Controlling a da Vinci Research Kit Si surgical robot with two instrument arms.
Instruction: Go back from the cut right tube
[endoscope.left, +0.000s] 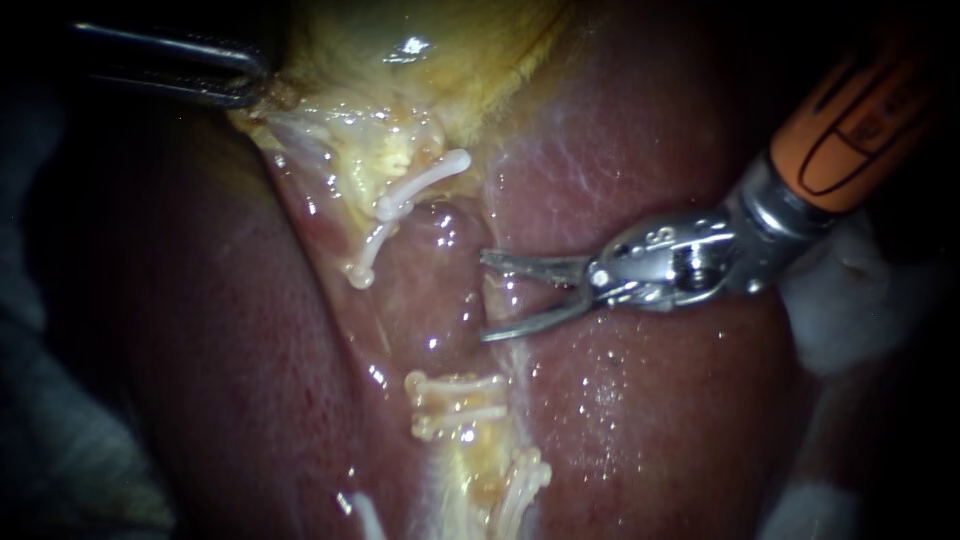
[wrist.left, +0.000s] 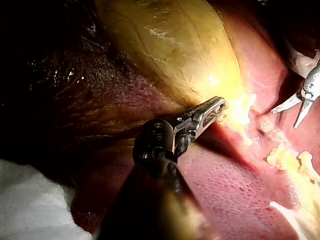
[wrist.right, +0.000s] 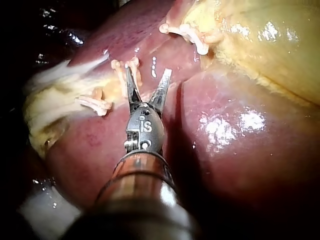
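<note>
My right instrument (endoscope.left: 487, 297) comes in from the right with an orange band on its shaft. Its two thin blades stand open over the wet liver (endoscope.left: 640, 420), holding nothing. Left of the blades a tube is parted: white clips (endoscope.left: 415, 190) sit on the upper stump, more white clips (endoscope.left: 455, 400) on the lower one. In the right wrist view the open blades (wrist.right: 147, 71) point at the clips (wrist.right: 125, 67). My left instrument (endoscope.left: 255, 85) is at the upper left, jaws shut on the yellow gallbladder (wrist.left: 170, 45) edge, seen closer in the left wrist view (wrist.left: 219, 106).
Another pair of clips (endoscope.left: 520, 490) lies lower down on a yellowish strand. White gauze (endoscope.left: 840, 300) sits behind the right instrument's shaft, and more gauze (wrist.left: 30, 200) lies beside the left instrument's shaft. Dark red liver (endoscope.left: 200, 330) fills the left side.
</note>
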